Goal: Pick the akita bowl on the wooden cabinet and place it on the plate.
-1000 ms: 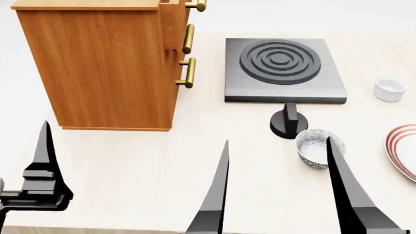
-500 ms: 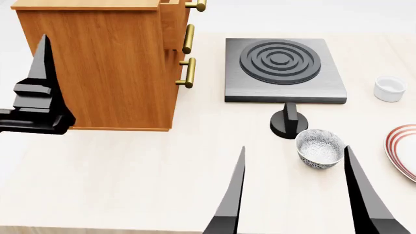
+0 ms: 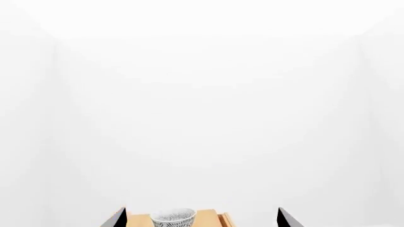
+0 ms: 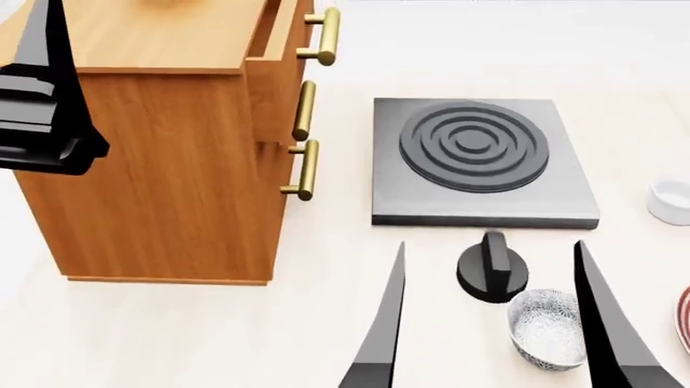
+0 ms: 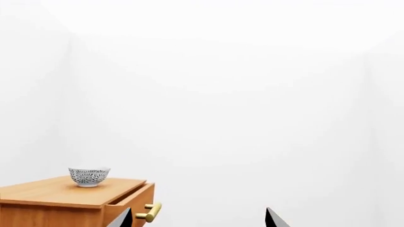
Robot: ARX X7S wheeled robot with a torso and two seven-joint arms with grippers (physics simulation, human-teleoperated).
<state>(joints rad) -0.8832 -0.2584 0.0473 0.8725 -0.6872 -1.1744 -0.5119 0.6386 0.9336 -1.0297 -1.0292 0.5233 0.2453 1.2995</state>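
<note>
The akita bowl (image 3: 173, 219) (image 5: 89, 176), white with a dark leaf pattern, stands upright on top of the wooden cabinet (image 4: 161, 186); the head view cuts it off. My left gripper (image 3: 200, 220) is open at cabinet-top height, with the bowl ahead between its fingers (image 4: 48, 73) and not touched. My right gripper (image 4: 490, 244) (image 5: 198, 215) hangs open and empty over the table. A look-alike bowl (image 4: 547, 330) sits on the table between the right fingers as the head camera sees it. Only a red-ringed sliver of the plate (image 4: 686, 319) shows at the right edge.
A dark square stove (image 4: 474, 153) with a ring burner lies right of the cabinet, its round black knob (image 4: 493, 271) in front. A plain white cup (image 4: 674, 202) sits at the far right. The cabinet's top drawer (image 4: 275, 56) stands slightly out, brass handles (image 4: 307, 170) facing the stove.
My left gripper rose from table level to the cabinet's top. The head view shifted, so the cabinet top now shows and table objects sit lower. The right gripper edged right.
</note>
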